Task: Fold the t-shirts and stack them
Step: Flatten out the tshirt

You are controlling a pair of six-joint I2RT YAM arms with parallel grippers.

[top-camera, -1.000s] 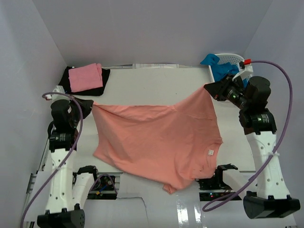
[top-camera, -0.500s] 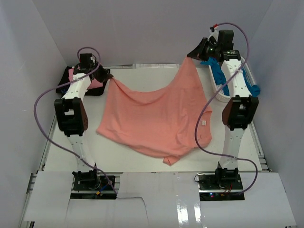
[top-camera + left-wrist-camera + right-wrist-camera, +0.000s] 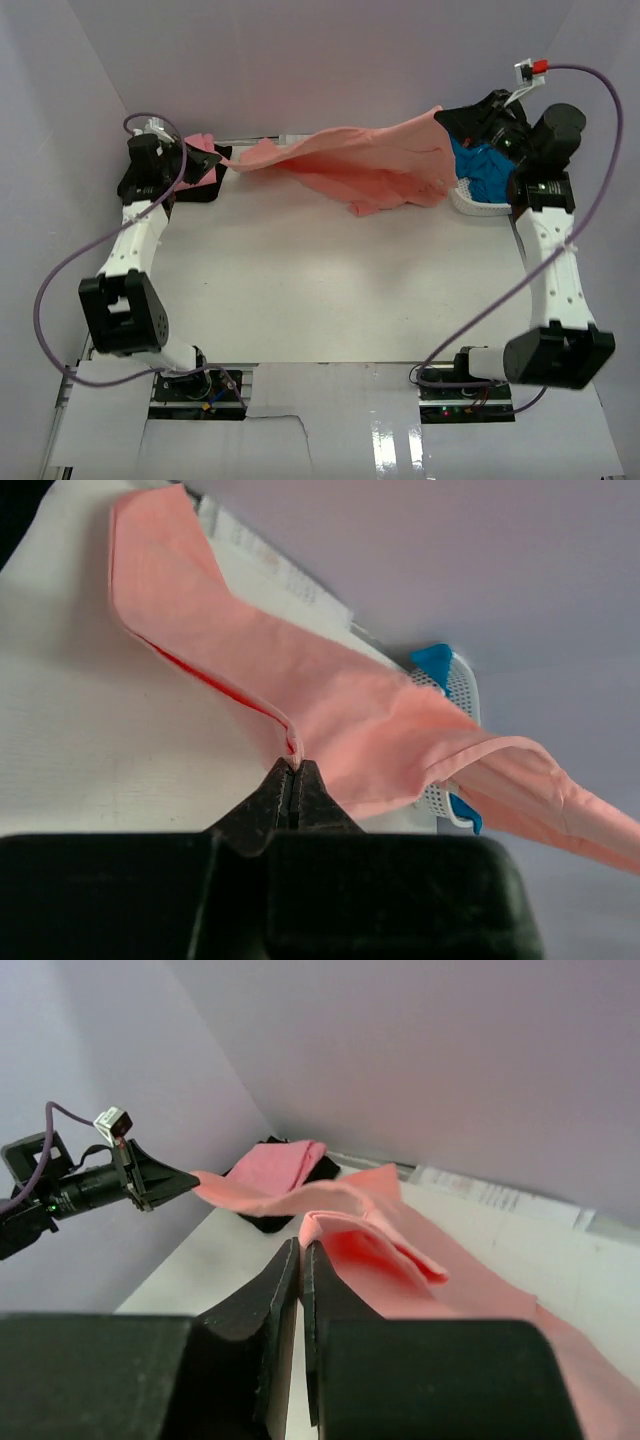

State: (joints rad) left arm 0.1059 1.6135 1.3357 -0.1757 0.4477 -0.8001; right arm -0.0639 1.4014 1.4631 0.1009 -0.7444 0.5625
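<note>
The large salmon-coral t-shirt (image 3: 370,160) hangs stretched in the air along the table's far edge, its lower part bunched and drooping near the basket. My left gripper (image 3: 215,160) is shut on its left end; the left wrist view shows the closed tips (image 3: 295,765) pinching a fold of the salmon t-shirt (image 3: 340,695). My right gripper (image 3: 440,115) is shut on the right end, its tips (image 3: 302,1245) clamped on the hem of that t-shirt (image 3: 430,1270). A folded pink t-shirt (image 3: 280,1165) lies on a black t-shirt (image 3: 195,188) at the far left. Blue t-shirts (image 3: 480,165) fill the basket.
A white lattice basket (image 3: 470,205) stands at the far right, right under the right gripper. White walls close in the table at the back and both sides. The white tabletop (image 3: 330,280) stretches between the arms. The left gripper (image 3: 150,1185) shows in the right wrist view.
Both arms swung to the far edge with the salmon t-shirt. It has lifted off the table, where it lay spread, and now hangs taut between the two grippers at the back.
</note>
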